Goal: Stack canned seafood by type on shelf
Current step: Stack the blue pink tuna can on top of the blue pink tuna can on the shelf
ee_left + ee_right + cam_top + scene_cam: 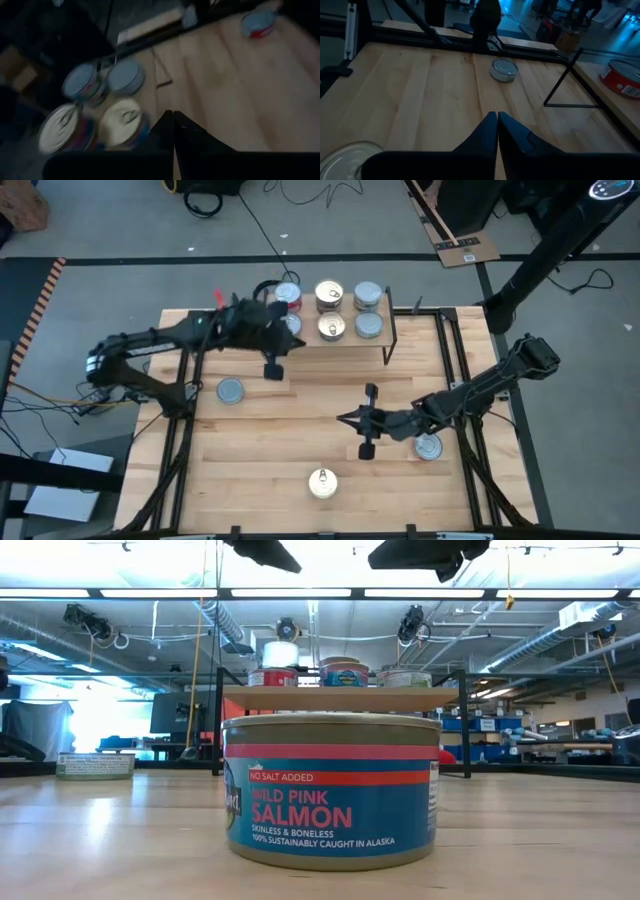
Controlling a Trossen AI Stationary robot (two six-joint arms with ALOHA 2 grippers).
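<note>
The shelf [385, 340], a small light-wood board on thin black metal legs, stands at the far edge of the slatted wooden table [300, 430] and carries six short round tins: two at its left end, two gold-topped ones [329, 295] in the middle and two silver-topped ones [368, 295] toward its right end. Three more tins sit on the table: a silver-topped one [231, 390] near the left edge, one [428, 446] near the right edge, and a gold-topped one [322, 482] near the front edge whose blue label reads "NO SALT ADDED / WILD PINK SALMON / SKINLESS & BONELESS". The left gripper [273, 370] hangs by the shelf's left end, fingers pressed together, holding nothing. The right gripper [345, 419] hovers over the table's middle, likewise clenched and empty.
</note>
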